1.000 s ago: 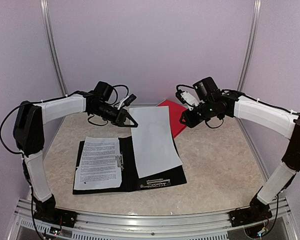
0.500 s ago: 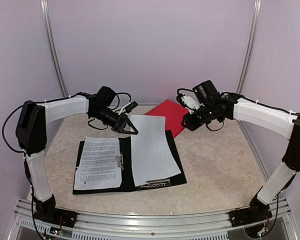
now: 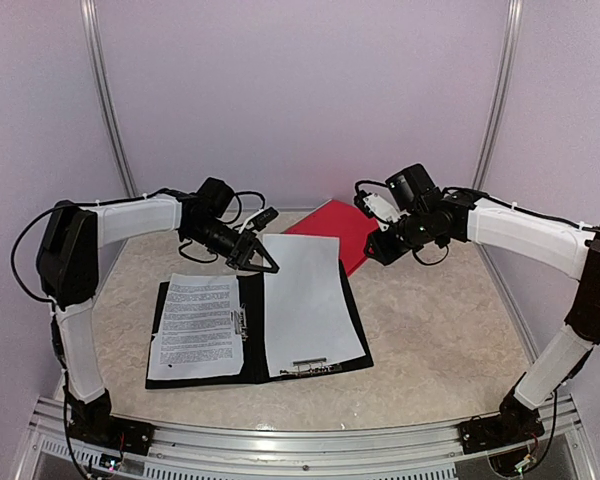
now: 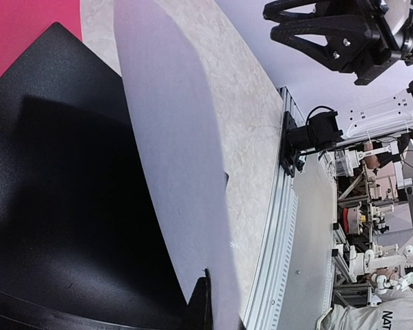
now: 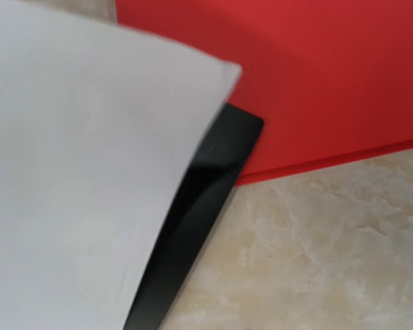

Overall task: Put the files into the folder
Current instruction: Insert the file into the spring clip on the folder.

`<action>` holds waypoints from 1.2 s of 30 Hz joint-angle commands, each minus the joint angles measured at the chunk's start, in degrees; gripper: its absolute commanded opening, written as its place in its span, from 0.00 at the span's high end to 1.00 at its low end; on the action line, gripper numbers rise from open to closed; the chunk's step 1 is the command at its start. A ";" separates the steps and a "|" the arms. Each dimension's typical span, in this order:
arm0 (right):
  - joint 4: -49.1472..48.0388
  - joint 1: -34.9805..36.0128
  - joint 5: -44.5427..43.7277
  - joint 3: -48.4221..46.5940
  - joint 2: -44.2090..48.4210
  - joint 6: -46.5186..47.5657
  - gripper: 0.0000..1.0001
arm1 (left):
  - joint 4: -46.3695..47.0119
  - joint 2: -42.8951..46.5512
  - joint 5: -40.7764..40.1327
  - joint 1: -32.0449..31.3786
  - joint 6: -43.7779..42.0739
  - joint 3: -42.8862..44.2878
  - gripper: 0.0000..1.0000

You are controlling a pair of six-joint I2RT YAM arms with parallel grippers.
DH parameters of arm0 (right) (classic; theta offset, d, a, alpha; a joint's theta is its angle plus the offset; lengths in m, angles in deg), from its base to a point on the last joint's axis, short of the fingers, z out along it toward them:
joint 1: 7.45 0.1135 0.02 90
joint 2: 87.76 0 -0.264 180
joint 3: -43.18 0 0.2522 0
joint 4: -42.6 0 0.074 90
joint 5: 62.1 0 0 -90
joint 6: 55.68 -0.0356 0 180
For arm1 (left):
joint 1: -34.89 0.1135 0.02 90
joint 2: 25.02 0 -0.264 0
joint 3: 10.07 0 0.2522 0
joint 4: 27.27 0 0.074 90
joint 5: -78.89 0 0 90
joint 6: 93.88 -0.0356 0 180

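Beige marbled surface (image 3: 440,310), enclosed by lilac walls (image 3: 310,90). An open black folder (image 3: 254,350) lies on it, with a printed sheet (image 3: 197,325) on its left half. The left end effector (image 3: 265,264) is clenched on the far left edge of the blank sheet (image 3: 308,305), which covers the right half. The right end effector (image 3: 377,248) hovers over a red folder (image 3: 340,228), beyond the blank sheet's far right corner; whether it is released or clenched cannot be told.

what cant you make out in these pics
Printed sheet text: too small in the top view.
Black folder right half: mostly under the blank sheet.
Red folder right corner: behind the right gripper from above; cut off in the right wrist view.
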 commanded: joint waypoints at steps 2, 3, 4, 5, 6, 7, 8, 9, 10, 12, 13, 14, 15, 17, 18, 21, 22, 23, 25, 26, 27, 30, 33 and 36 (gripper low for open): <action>0.36 -0.19 0.15 0.98 1.32 -0.41 0.77 | -2.42 -3.99 0.94 -0.03 -2.26 2.09 0.99; 0.38 -0.20 0.13 1.06 1.36 -0.48 0.77 | -2.55 -4.31 0.92 0.02 -2.28 2.29 0.99; 0.39 -0.21 0.07 1.15 1.30 -0.49 0.77 | -2.83 -4.67 0.87 0.06 -2.59 2.50 0.99; 0.30 -0.21 0.11 1.19 1.32 -0.47 0.77 | -2.95 -5.04 0.66 0.06 -2.78 2.68 0.98; 0.26 -0.21 0.13 1.23 1.34 -0.53 0.77 | -3.11 -5.25 0.46 0.14 -2.73 2.78 0.97; 0.18 -0.21 0.19 1.29 1.31 -0.58 0.77 | -3.28 -5.43 0.33 0.19 -2.79 2.92 0.97; 0.15 -0.21 0.25 1.43 1.17 -0.58 0.77 | -3.38 -5.52 0.26 0.23 -2.81 2.93 0.96; 0.00 -0.21 0.30 1.58 1.11 -0.65 0.78 | -3.40 -5.59 0.15 0.24 -2.74 2.99 0.95; -0.08 -0.21 0.36 1.66 1.03 -0.66 0.78 | -3.46 -5.64 0.04 0.24 -2.72 2.86 0.94; -0.34 -0.21 0.32 1.75 0.74 -0.75 0.78 | -3.33 -5.73 -0.91 0.24 -2.66 2.67 0.91; -0.36 -0.21 0.38 1.79 0.68 -0.69 0.78 | -3.31 -5.77 -1.30 0.24 -2.63 2.66 0.89; -0.46 -0.21 0.40 1.78 0.52 -0.71 0.78 | -3.27 -5.81 -1.55 0.28 -2.59 2.61 0.87; -0.45 -0.21 0.33 1.76 0.46 -0.69 0.78 | -3.19 -5.89 -1.76 0.32 -2.55 2.63 0.86; -0.47 -0.21 0.32 1.81 0.42 -0.77 0.78 | -2.97 -5.92 -2.10 0.37 -2.42 2.54 0.82; -0.46 -0.21 0.37 1.88 0.48 -0.77 0.78 | -2.73 -5.98 -2.17 0.41 -2.31 2.56 0.80; -0.42 -0.21 0.36 2.07 0.66 -0.84 0.78 | -2.18 -6.06 -2.42 0.54 -2.03 2.75 0.77; -0.37 -0.21 0.33 2.02 0.70 -0.87 0.78 | -2.11 -6.12 -2.47 0.63 -1.91 2.81 0.77; -0.35 -0.21 0.34 2.14 0.74 -0.97 0.78 | -2.07 -6.16 -2.39 0.62 -1.85 3.02 0.76; -0.29 -0.22 0.34 2.24 0.87 -0.94 0.78 | -2.04 -6.40 -2.80 0.76 -1.74 3.22 0.75; -0.15 -0.22 0.34 2.29 0.94 -1.03 0.78 | -2.10 -6.55 -3.24 0.89 -1.61 3.31 0.75; -0.10 -0.21 0.32 2.25 0.94 -1.03 0.78 | -2.30 -6.68 -3.68 0.98 -1.53 3.49 0.74; -0.21 -0.21 0.34 2.43 1.10 -1.12 0.78 | -1.87 -7.08 -5.10 1.27 -0.92 3.92 0.72; -0.33 -0.21 0.38 2.48 1.01 -1.21 0.79 | -1.06 -7.72 -5.79 1.23 -0.24 4.62 0.72; -0.26 -0.19 0.33 2.51 1.04 -1.29 0.79 | -0.64 -8.88 -5.89 1.21 -0.17 5.53 0.74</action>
